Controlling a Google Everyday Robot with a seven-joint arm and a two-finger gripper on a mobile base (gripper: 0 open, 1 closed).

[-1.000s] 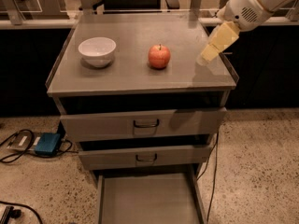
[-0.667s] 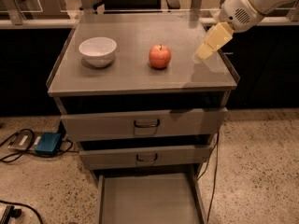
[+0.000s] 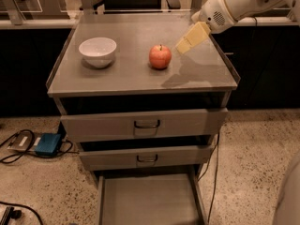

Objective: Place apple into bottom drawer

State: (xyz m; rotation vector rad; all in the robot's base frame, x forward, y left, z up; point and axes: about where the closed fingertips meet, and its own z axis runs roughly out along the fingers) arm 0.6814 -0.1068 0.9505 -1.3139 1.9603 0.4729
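The red apple (image 3: 160,56) with a short dark stem stands on the grey cabinet top (image 3: 136,78), right of centre. The gripper (image 3: 191,38), with pale yellow fingers, hangs above the top just to the right of the apple and a little behind it, apart from it and empty. The white arm reaches in from the upper right. The bottom drawer (image 3: 149,198) is pulled out below, a plain flat grey tray with thin side walls and nothing in it.
A white bowl (image 3: 97,51) stands on the cabinet top at the left. Two grey drawers with dark loop handles (image 3: 146,124) sit above the bottom drawer, slightly pulled out. A blue box (image 3: 48,144) and cables lie on the speckled floor at left.
The gripper has moved left and slightly back, closing in on the apple. The apple, bowl and drawers have not moved.
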